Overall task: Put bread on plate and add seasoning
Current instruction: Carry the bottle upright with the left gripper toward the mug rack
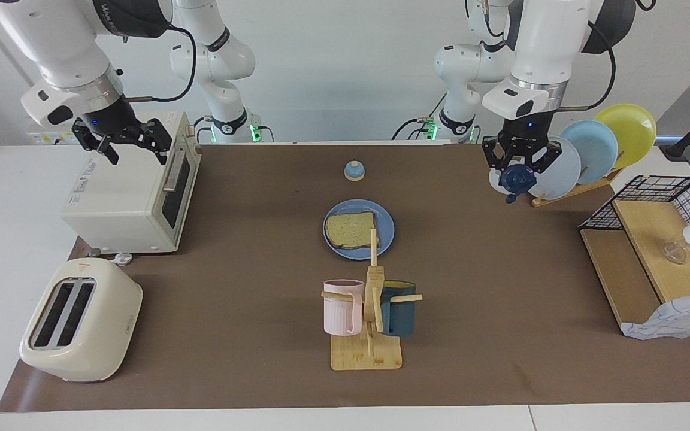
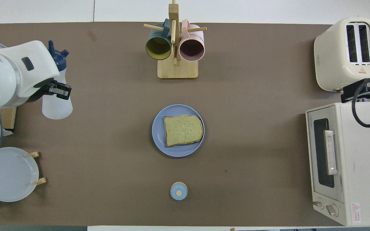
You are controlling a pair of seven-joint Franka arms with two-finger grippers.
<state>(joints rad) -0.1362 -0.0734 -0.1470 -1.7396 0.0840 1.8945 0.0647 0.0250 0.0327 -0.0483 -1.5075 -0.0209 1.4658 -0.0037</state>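
The bread [image 1: 350, 230] [image 2: 182, 130] lies flat on the round blue plate [image 1: 386, 238] [image 2: 159, 136] in the middle of the mat. My left gripper [image 1: 521, 163] [image 2: 57, 92] is shut on the seasoning [image 1: 517, 179] [image 2: 57, 106], a white bottle with a dark blue cap. It holds the bottle tipped on its side in the air, cap pointing away from the robots, over the mat beside the plate rack. My right gripper [image 1: 132, 145] hangs open over the toaster oven, holding nothing.
A small blue bell [image 1: 354, 171] [image 2: 179, 191] sits nearer the robots than the plate. A wooden mug tree [image 1: 369, 311] [image 2: 175, 48] stands farther out. Toaster oven [image 1: 129, 191], toaster [image 1: 81, 320], plate rack [image 1: 590, 149] and wire basket shelf [image 1: 656, 251] line the table's ends.
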